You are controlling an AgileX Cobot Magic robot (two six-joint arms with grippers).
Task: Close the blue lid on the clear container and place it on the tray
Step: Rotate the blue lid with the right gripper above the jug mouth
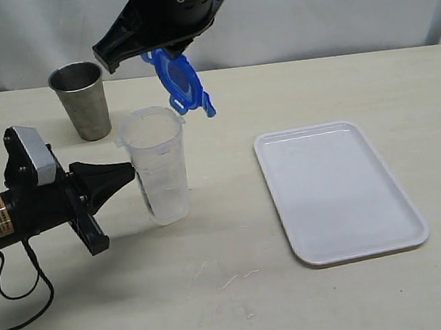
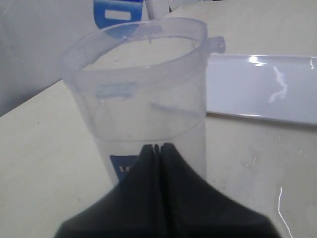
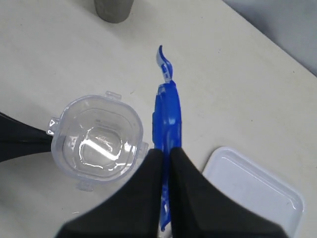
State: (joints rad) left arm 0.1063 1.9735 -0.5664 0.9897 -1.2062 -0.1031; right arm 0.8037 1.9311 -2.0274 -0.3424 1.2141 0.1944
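1. Blue lid (image 1: 177, 81): clamped edgewise in right gripper (image 3: 166, 157), tilted just above the container's mouth; unseated.
2. Clear container (image 1: 159, 168): upright on worktop (image 1: 219, 292); left gripper (image 2: 158, 148), jaws together, against its wall.
3. Tray (image 1: 339, 191): apart from the container; closing and placing remain.

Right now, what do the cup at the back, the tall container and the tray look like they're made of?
Grey cup: likely metal, dull brushed sheen.
Clear container: translucent plastic, slightly cloudy; the table shows through its wall.
Tray: probably plastic, glossy white; light glints on it in the left wrist view.
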